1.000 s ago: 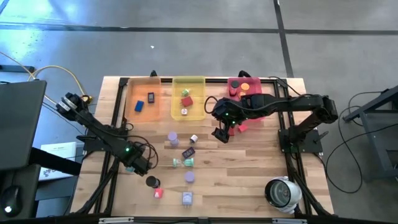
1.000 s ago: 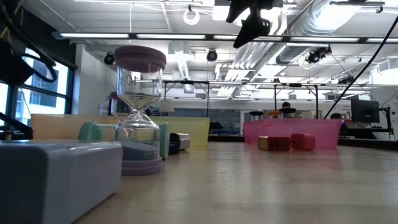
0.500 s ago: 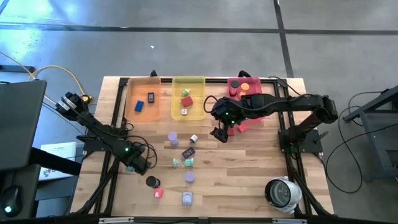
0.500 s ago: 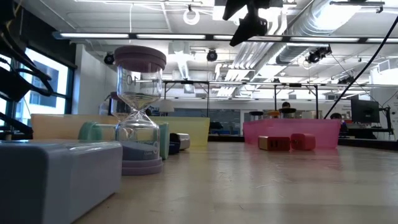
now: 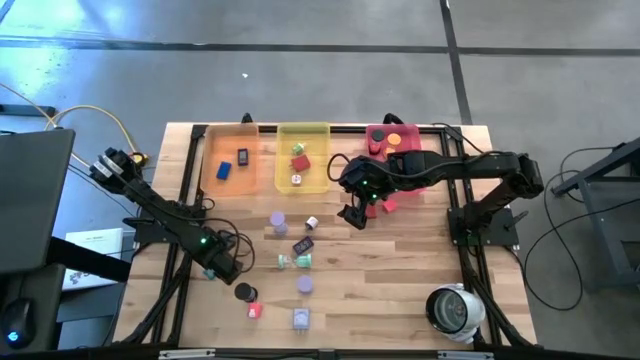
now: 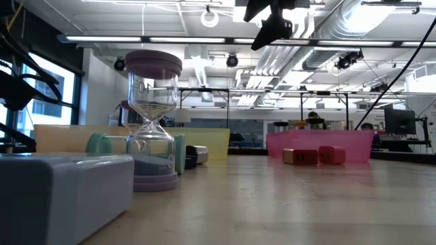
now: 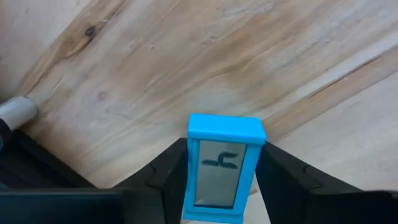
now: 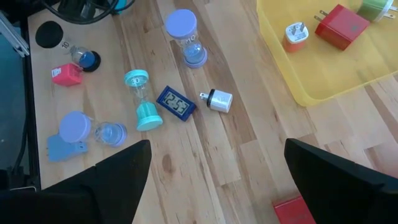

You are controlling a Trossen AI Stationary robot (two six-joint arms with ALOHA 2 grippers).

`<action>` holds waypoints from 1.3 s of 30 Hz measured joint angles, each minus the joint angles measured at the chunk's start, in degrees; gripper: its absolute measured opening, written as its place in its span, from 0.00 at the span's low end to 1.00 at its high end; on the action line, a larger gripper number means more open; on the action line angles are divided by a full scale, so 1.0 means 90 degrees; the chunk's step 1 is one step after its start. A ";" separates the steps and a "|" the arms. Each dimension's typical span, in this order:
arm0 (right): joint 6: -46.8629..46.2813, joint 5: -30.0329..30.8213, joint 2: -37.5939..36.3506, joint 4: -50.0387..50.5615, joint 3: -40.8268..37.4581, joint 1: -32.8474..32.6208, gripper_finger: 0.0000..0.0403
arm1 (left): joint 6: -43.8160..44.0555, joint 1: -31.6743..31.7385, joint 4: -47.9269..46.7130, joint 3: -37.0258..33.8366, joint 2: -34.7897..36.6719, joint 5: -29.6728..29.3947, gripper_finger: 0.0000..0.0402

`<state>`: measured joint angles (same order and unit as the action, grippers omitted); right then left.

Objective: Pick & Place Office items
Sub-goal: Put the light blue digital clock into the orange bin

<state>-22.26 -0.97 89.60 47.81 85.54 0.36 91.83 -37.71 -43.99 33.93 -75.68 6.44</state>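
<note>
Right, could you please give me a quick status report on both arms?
Left gripper low at the table's left side, fingers flanking a small blue clock. Right gripper open, hovering mid-table above the scattered items. Nothing in the way.

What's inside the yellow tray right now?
The yellow tray holds a red block, a white plug adapter and a green piece at the frame edge. Nothing else shows; the right arm hides none of it.
</note>
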 joint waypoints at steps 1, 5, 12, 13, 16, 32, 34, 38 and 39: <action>0.0000 0.0000 0.0000 0.0000 0.0000 0.0000 0.89 | 0.0032 0.0004 -0.0005 0.0000 0.0000 0.0009 0.37; 0.0002 0.0000 0.0000 0.0000 0.0000 0.0000 0.89 | -0.0075 0.0010 -0.0009 0.0000 0.0000 0.0062 0.36; 0.0002 0.0000 0.0000 0.0002 0.0000 0.0000 0.89 | -0.0063 0.0091 0.0112 -0.0022 0.0474 -0.0245 0.36; 0.0002 0.0000 0.0000 0.0002 0.0000 0.0000 0.89 | -0.0079 0.0113 0.0089 -0.0022 0.0621 -0.0307 0.36; -0.0007 0.0000 0.0000 -0.0003 0.0000 0.0000 0.89 | -0.0260 0.0274 0.0023 -0.0022 0.1152 -0.0594 0.37; -0.0192 0.0000 0.0000 -0.0039 0.0000 0.0000 0.89 | -0.2345 0.2873 -0.0200 -0.0013 0.5097 -0.1954 0.39; -0.0192 0.0000 0.0000 -0.0039 0.0000 0.0000 0.89 | -0.2689 0.3348 -0.0178 -0.0012 0.5370 -0.1913 0.39; -0.0192 0.0000 0.0000 -0.0056 0.0000 0.0000 0.89 | -0.3505 0.4271 0.0208 0.0044 0.5659 -0.1458 0.39; -0.0194 0.0000 0.0000 -0.0056 0.0000 0.0000 0.89 | -0.3696 0.4500 0.0316 0.0091 0.5661 -0.1266 0.39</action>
<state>-24.01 -0.97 89.60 47.31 85.54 0.36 58.57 2.79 -41.15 34.75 -24.73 -4.95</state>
